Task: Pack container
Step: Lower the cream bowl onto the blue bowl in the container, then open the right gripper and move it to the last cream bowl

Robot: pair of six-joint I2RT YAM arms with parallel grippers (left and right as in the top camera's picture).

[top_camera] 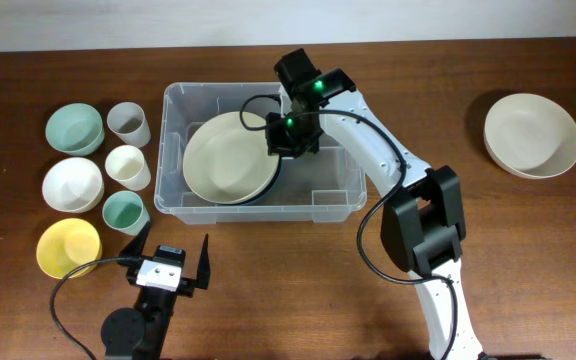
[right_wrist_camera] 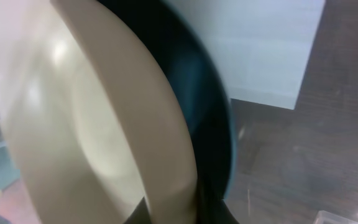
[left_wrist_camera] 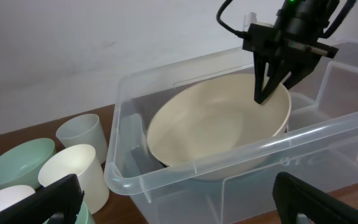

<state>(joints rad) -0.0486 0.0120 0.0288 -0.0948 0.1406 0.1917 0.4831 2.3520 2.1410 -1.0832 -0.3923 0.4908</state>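
The table (top_camera: 528,260) is dark brown wood, and a pale wall (left_wrist_camera: 73,50) runs behind its 12 o'clock edge. The container (top_camera: 258,216) stands at the middle of the table, open side up, with its long axis running from 9 o'clock to 3 o'clock.

Inside it a cream bowl (top_camera: 223,160) lies tilted over a dark teal bowl (right_wrist_camera: 210,124). The right pincer (top_camera: 286,135) reaches down at the cream bowl's 2 o'clock rim with its fingers closed on the rim. They clamp it.

The left pincer (top_camera: 172,262) hangs at 7 o'clock from the container, clear of it, with its fingers wide apart and holding nothing.

Three small bowls (top_camera: 72,184) and three cups (top_camera: 128,166) stand at 9 o'clock. A pale bowl (top_camera: 531,134) sits at 3 o'clock, well apart from the container.
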